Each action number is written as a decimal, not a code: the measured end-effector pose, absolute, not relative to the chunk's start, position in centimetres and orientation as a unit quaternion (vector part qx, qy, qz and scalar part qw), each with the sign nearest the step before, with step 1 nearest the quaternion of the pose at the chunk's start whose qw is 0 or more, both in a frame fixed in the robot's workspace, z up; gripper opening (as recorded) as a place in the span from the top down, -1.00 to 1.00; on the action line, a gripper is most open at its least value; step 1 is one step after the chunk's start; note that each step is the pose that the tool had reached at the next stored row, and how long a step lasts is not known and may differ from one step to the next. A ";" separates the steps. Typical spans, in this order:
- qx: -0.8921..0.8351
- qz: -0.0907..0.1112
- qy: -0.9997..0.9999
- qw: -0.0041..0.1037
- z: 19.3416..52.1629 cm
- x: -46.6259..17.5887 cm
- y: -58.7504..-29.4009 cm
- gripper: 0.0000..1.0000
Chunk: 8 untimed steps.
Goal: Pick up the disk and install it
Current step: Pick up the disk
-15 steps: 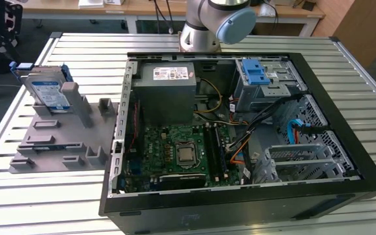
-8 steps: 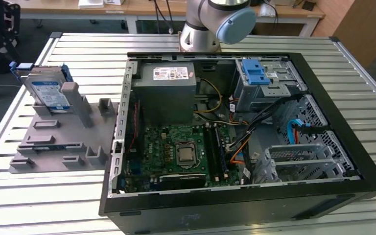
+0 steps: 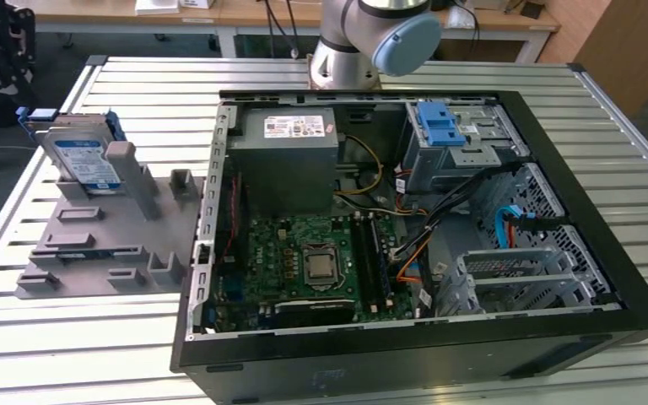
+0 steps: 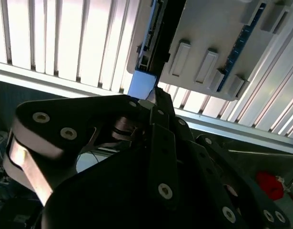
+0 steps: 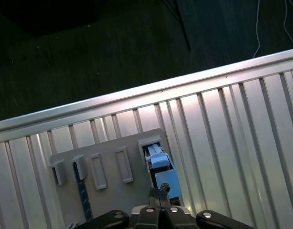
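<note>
The disk, a silver drive with a white-and-blue label in a blue carrier, stands on edge in a slot of the grey fixture at the exterior view's left. In the first wrist view I look down on the disk's blue top edge in the fixture. My gripper hangs above it, apart from it, fingers together with nothing between them. In the second wrist view the gripper points at the blue end of the disk beside the fixture.
An open black computer case lies right of the fixture on the slatted metal table. Inside are a grey power supply, a green motherboard and a drive bay with a blue latch. The arm's base stands behind the case.
</note>
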State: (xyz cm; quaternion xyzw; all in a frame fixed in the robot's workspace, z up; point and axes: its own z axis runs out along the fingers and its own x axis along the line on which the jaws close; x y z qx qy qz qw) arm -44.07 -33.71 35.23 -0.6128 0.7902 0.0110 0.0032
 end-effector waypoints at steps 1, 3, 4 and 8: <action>-0.616 0.011 0.788 0.003 35.2 -44.1 -33.7 0.66; -0.620 0.011 0.785 0.003 35.1 -44.1 -33.6 0.54; -0.622 0.011 0.783 0.003 35.1 -44.1 -33.6 0.42; -0.641 0.011 0.768 0.003 34.6 -44.1 -33.6 0.18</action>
